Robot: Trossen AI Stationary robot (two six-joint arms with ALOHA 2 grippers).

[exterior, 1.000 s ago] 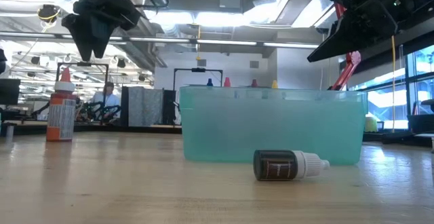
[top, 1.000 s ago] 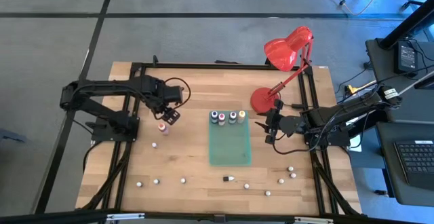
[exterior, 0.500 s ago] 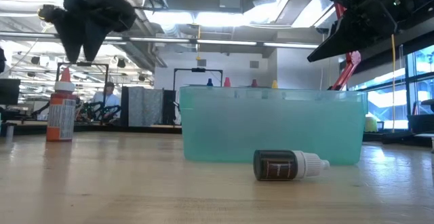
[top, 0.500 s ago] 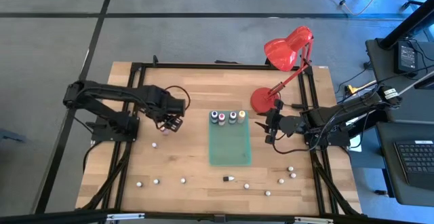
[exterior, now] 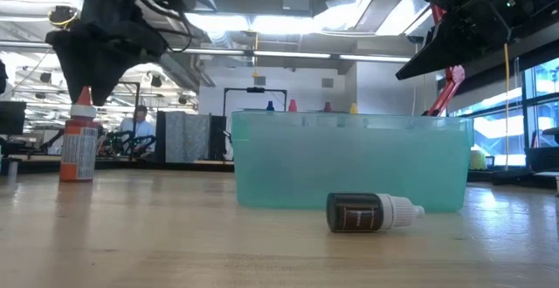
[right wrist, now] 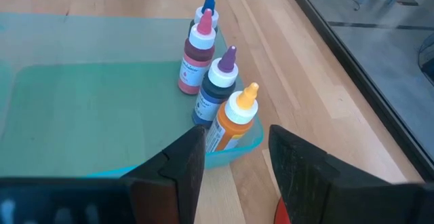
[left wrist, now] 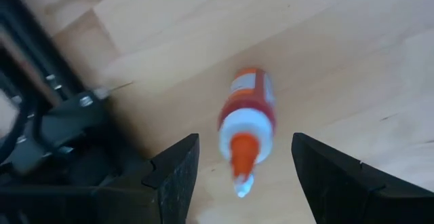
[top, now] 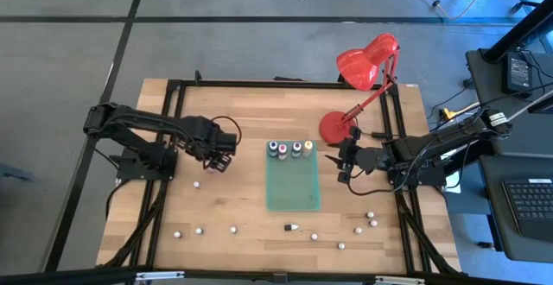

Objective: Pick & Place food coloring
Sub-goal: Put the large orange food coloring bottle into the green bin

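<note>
An orange-red food coloring bottle with a white collar and orange tip stands upright on the wood. My left gripper hangs open right above it, one finger on either side and apart from it. In the high view this gripper hides the bottle. Four more bottles stand in the far end of the green tray. A dark bottle lies on its side near the table's near edge. My right gripper waits open beside the tray's right side.
A red desk lamp has its base on the table behind the right gripper and its head over the far edge. Small white caps lie scattered across the near half of the table. Black frame rails run along both sides.
My left gripper has moved a little toward the near edge and come down, so it now hangs right over the orange-red bottle, which has stayed standing where it was.
</note>
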